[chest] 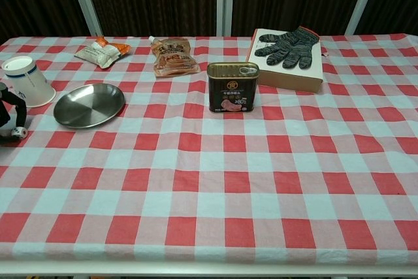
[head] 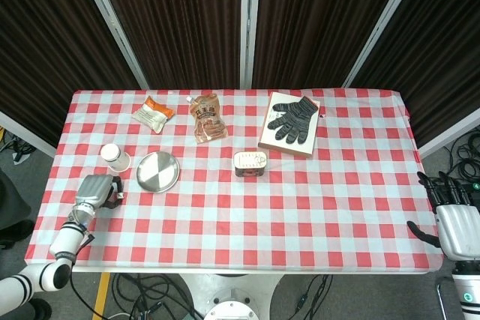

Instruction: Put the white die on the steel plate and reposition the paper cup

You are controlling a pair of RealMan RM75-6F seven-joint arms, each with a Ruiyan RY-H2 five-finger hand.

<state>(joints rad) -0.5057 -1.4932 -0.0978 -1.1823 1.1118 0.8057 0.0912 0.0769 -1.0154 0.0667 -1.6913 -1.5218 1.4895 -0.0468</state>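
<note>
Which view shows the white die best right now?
Chest view: the white die shows as a small pale cube at the left robot hand fingertips, on the cloth. Head view: only a tiny white speck beside that hand; grip cannot be told.

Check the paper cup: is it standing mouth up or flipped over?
Flipped over. The paper cup rests on its wide mouth with its narrower closed base on top, beside the steel plate.
</note>
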